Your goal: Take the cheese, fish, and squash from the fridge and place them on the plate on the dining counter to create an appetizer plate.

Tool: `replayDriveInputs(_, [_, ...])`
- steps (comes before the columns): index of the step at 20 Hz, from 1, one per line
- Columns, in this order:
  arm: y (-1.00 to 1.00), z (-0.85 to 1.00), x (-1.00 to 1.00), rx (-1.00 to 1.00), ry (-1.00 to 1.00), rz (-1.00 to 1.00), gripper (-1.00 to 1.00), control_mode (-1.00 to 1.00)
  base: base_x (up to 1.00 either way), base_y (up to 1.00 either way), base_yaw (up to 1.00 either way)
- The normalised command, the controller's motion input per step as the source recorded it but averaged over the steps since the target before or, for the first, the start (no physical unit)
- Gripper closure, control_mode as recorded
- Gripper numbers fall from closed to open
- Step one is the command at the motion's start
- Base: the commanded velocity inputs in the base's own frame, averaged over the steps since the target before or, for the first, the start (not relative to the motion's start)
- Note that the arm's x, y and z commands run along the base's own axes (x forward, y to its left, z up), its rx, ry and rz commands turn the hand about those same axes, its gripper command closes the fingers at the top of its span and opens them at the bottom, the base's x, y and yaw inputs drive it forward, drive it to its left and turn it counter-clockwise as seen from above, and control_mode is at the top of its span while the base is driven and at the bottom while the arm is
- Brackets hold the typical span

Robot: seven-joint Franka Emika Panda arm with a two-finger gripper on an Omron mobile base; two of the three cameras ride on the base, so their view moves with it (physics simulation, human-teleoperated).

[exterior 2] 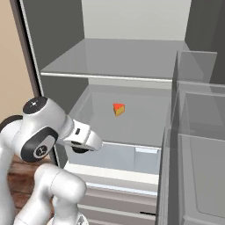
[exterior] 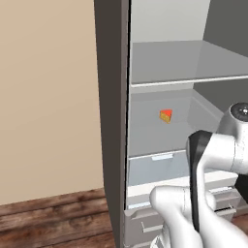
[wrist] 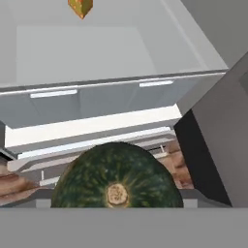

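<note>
The dark green squash with its pale stem scar sits right at the hand camera, hanging in the air in front of the open fridge, with wooden floor behind it. My gripper is shut on the squash, and its fingertips are hidden behind it. The yellow-orange cheese with a red side lies on the middle shelf, well behind and above the hand; it also appears as cheese and cheese. The fish, the plate and the dining counter are out of view.
A translucent drawer sits below the cheese shelf, with grey freezer drawers under it. The open fridge door with its bins stands close on the right. A beige wall and wooden floor lie left.
</note>
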Motion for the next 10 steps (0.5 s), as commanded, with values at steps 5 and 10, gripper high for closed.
replayDriveInputs(5, [0.15,0.0,-0.32,-0.02,0.0,0.04,1.0,1.0,-0.53,0.23,0.07])
replayDriveInputs(10, [0.0,0.0,0.0,0.0,0.0,0.0,1.0,1.0,-0.98,0.53,0.14])
